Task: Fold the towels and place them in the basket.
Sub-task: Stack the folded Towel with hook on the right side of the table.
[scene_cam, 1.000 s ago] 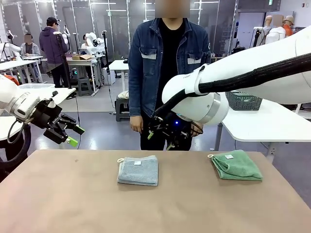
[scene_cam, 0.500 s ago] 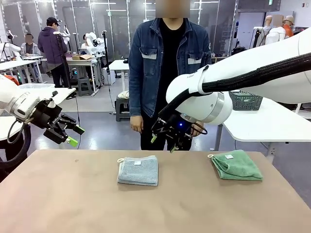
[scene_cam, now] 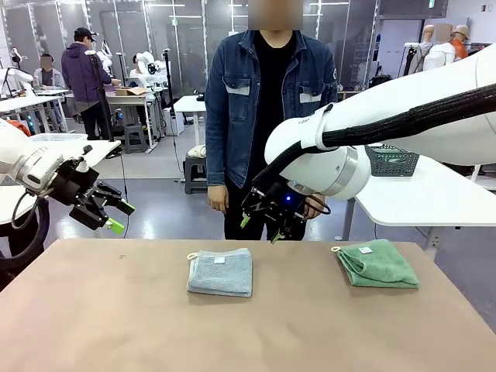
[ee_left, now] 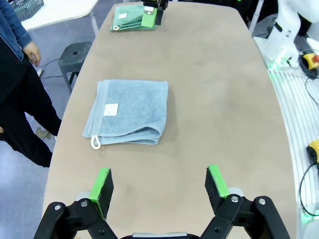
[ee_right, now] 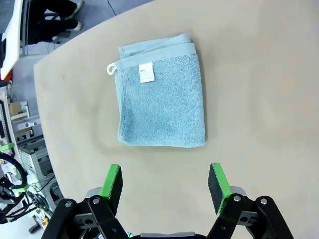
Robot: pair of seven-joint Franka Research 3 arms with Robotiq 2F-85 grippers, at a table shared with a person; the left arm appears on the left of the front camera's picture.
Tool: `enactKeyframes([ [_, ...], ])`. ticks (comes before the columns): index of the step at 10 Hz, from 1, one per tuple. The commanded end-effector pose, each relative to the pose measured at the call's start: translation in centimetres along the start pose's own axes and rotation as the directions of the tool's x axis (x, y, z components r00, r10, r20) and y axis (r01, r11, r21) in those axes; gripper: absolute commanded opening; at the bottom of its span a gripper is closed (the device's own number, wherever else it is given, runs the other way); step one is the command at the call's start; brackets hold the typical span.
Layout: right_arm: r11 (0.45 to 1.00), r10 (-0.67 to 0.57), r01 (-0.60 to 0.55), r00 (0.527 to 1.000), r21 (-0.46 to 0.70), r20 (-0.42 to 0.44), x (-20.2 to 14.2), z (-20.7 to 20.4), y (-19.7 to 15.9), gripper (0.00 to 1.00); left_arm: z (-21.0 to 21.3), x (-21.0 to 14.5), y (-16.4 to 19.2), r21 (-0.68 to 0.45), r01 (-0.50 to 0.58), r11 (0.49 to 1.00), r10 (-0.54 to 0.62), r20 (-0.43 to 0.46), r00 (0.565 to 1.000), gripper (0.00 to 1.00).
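Note:
A pale blue-grey towel lies folded at the middle of the brown table, its white label up. A mint green towel lies folded at the far right. My right gripper hangs open and empty above the table's far edge, just behind the blue-grey towel. At the far left, off the table's edge, my left gripper is open and holds nothing. From that side I look along the table at both the blue-grey towel and the green towel. The dark wire basket stands on a white side table behind my right arm.
A person in a denim jacket stands at the far edge, hands down at the sides. The white side table is at the back right. The brown table has free room in front of both towels.
My right gripper has shifted a little to the right and down, then held still. The left arm, the towels and the person have not moved.

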State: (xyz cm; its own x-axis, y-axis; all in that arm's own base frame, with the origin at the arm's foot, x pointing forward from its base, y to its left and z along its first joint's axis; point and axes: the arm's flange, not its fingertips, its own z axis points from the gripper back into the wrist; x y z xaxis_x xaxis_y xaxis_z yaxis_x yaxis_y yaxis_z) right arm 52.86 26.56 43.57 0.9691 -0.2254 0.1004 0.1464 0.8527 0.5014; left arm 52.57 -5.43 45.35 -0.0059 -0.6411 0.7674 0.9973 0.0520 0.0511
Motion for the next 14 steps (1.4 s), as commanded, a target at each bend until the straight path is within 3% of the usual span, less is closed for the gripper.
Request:
enactKeyframes([
  [1, 1.000, -0.022, 0.022, 1.000, 0.018, 0.007, -0.1, -0.1, 0.1, 0.87, 0.1, 0.2, -0.1, 0.003, 0.003, 1.000, -0.003, 0.001, 1.000, 0.94],
  [7, 1.000, 0.000, 0.000, 1.000, 0.000, 0.000, 0.0, 0.0, 0.0, 0.87, 0.1, 0.2, -0.1, 0.003, 0.003, 1.000, -0.003, 0.001, 1.000, 0.94],
  [14, 0.998, 0.063, -0.062, 0.998, -0.032, 0.016, 0.0, -6.7, -2.6, 0.87, 0.1, 0.2, -0.1, 0.003, 0.003, 1.000, -0.003, 0.001, 1.000, 0.94],
])
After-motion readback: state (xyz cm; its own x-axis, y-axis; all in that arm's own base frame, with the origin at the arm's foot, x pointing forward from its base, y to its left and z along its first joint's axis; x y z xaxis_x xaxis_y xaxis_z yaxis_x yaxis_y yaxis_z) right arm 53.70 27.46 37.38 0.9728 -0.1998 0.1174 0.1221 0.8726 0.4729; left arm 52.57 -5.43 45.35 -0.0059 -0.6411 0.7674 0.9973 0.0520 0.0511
